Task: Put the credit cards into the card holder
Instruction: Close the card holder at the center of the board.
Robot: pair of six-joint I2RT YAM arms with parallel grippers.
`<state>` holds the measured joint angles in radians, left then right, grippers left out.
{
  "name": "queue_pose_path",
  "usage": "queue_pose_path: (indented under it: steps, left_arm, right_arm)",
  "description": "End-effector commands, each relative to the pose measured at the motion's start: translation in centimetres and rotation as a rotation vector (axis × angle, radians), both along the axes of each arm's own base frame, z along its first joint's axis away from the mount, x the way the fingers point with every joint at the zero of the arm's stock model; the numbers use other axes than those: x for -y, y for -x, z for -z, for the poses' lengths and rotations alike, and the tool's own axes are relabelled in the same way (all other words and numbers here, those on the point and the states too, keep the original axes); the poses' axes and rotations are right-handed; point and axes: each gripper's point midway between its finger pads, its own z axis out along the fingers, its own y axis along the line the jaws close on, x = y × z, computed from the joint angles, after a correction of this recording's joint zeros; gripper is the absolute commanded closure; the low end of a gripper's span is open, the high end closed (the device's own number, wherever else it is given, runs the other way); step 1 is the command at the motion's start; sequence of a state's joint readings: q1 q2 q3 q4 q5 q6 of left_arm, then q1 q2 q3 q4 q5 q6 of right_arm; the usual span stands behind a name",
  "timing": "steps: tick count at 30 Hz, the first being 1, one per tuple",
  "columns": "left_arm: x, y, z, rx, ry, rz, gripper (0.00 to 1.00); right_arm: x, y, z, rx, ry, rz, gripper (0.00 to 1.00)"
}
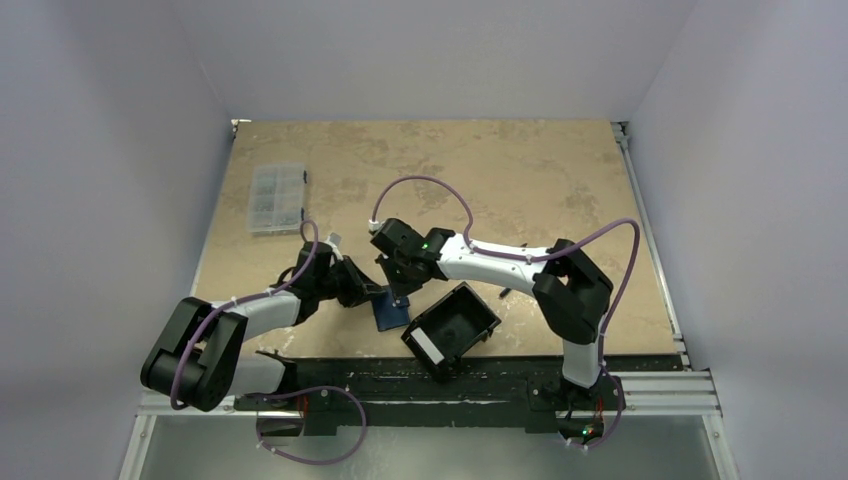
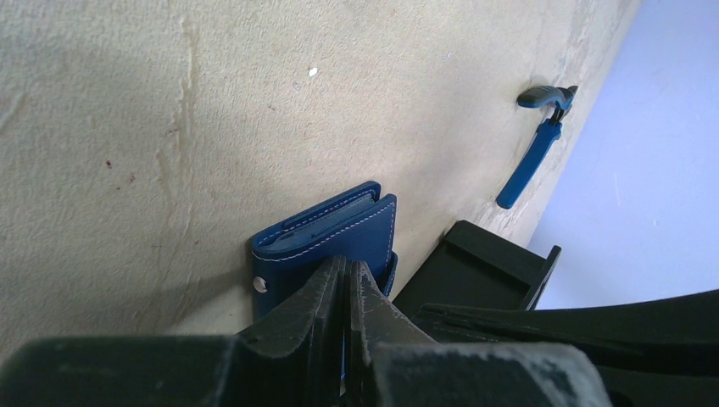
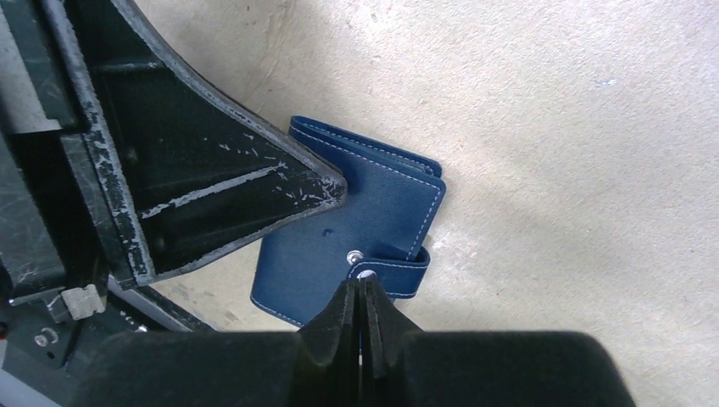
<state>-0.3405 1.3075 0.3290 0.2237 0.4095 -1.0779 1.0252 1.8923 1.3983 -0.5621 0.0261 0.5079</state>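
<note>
The card holder (image 1: 390, 314) is a dark blue folded wallet lying on the table between the two arms. In the left wrist view it (image 2: 339, 233) shows white stitching, a pale snap and a lighter blue-grey layer in its open edge. My left gripper (image 2: 346, 270) is shut, its tips resting on the wallet's cover; it comes in from the left (image 1: 375, 294). My right gripper (image 3: 361, 287) is shut on the wallet's snap strap (image 3: 398, 275), just beside the stud on the cover (image 3: 354, 254). It reaches in from the right (image 1: 402, 296). No loose credit cards are in view.
A black box-shaped tray (image 1: 452, 328) with a white label stands just right of the wallet, near the front edge; it shows in the left wrist view (image 2: 475, 267). A clear compartment box (image 1: 276, 197) lies at the back left. A blue-handled tool (image 2: 530, 165) lies beyond the tray.
</note>
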Motion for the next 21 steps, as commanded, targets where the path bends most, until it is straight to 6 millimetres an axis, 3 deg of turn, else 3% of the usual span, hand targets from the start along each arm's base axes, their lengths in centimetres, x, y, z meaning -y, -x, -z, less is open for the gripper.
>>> queue_pose_path:
  steps: [1,7,21]
  left_arm:
    - [-0.3,-0.1,-0.1,0.039,-0.007,0.011,0.94]
    - [-0.2,-0.1,0.1,0.035,-0.005,0.014,0.94]
    - [0.0,-0.3,0.1,0.035,0.0,0.019,0.94]
  right_arm:
    - [-0.1,-0.7,-0.9,0.052,0.033,0.009,0.83]
    - [0.2,-0.7,-0.2,0.082,0.117,0.076,0.65]
    - [-0.6,-0.6,0.6,0.09,0.157,0.073,0.59]
